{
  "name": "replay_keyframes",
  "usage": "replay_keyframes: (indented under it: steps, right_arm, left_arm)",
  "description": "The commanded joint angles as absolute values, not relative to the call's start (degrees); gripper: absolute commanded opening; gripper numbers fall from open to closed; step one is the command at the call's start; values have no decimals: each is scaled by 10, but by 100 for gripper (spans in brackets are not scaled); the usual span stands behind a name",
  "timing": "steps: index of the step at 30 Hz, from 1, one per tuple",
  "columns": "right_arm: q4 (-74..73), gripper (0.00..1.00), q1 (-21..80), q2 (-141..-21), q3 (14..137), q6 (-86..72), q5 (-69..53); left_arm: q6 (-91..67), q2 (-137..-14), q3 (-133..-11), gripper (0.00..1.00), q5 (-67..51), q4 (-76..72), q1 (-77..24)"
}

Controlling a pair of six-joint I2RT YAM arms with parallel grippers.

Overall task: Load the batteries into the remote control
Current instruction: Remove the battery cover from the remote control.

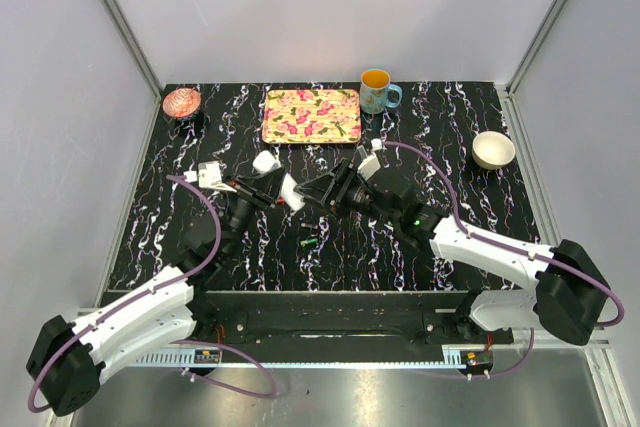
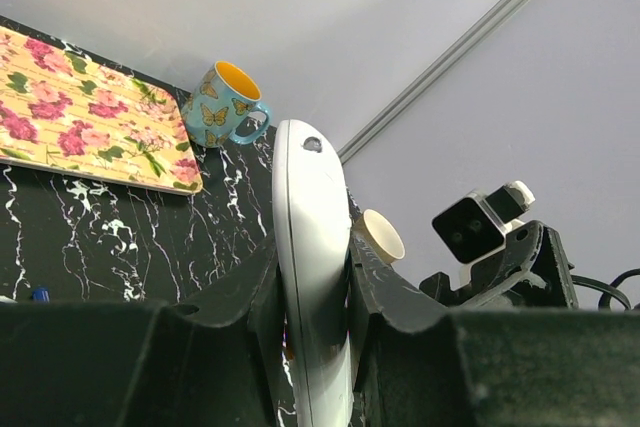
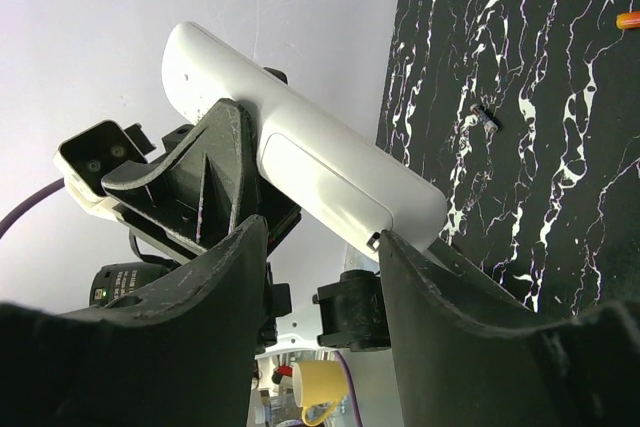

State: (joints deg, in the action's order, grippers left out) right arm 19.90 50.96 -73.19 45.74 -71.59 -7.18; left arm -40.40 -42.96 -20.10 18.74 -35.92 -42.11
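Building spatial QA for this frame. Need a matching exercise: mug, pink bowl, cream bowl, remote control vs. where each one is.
Things:
1. mug
2. pink bowl
3. cream bowl
4. remote control

Places:
A. far left corner of the table
B. clamped in the left end effector
C. far edge, just right of the floral tray
D. right side of the table, by itself

Pairs: 1-C; 2-A; 3-D; 4-B
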Motion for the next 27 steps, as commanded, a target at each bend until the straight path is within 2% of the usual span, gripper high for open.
replay_keyframes:
  steps: [1, 27]
  right_arm:
    - [250, 58, 509, -724, 490, -705, -81]
    - [241, 61, 510, -710, 481, -699, -83]
  left_arm:
    - [-378, -425, -207, 0, 186, -374, -435]
    - [-408, -420, -218, 0, 198, -359, -434]
